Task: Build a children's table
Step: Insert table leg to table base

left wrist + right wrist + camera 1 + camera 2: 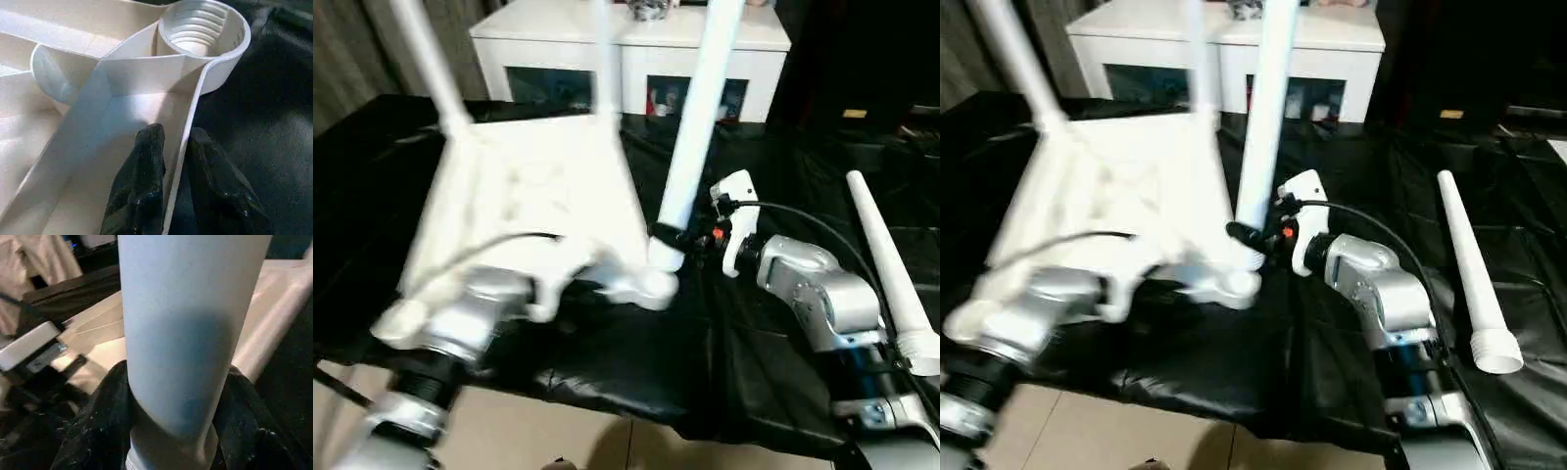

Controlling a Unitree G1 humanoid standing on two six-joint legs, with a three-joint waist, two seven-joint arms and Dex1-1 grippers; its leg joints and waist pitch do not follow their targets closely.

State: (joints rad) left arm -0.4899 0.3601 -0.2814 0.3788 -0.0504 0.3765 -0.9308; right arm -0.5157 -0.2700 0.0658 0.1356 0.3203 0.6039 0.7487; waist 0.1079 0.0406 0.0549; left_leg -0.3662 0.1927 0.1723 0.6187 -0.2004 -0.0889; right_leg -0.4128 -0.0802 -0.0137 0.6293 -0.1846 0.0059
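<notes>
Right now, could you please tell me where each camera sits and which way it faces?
Left eye: head, looking down at the table top; both silver forearms show.
Right eye: beside it, same scene with the loose leg shown whole.
Left wrist: along the left end effector, pinching the top's rim by an empty socket.
Right wrist: along the right end effector, clamped on the upright leg, shared with both eyes.

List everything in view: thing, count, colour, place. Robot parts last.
Table top: one, white, upside down and tilted on the black-covered work table.
Legs standing in the top: two, white; far-left one, far-right one.
Loose leg: one, white, lying on the work table at the right.
Empty corner socket: one, white, threaded inside.
Cabinet: one, white, glass doors, behind the work table.
Left gripper: black fingers either side of the top's edge wall.
Right gripper: black fingers clamping another white leg.
</notes>
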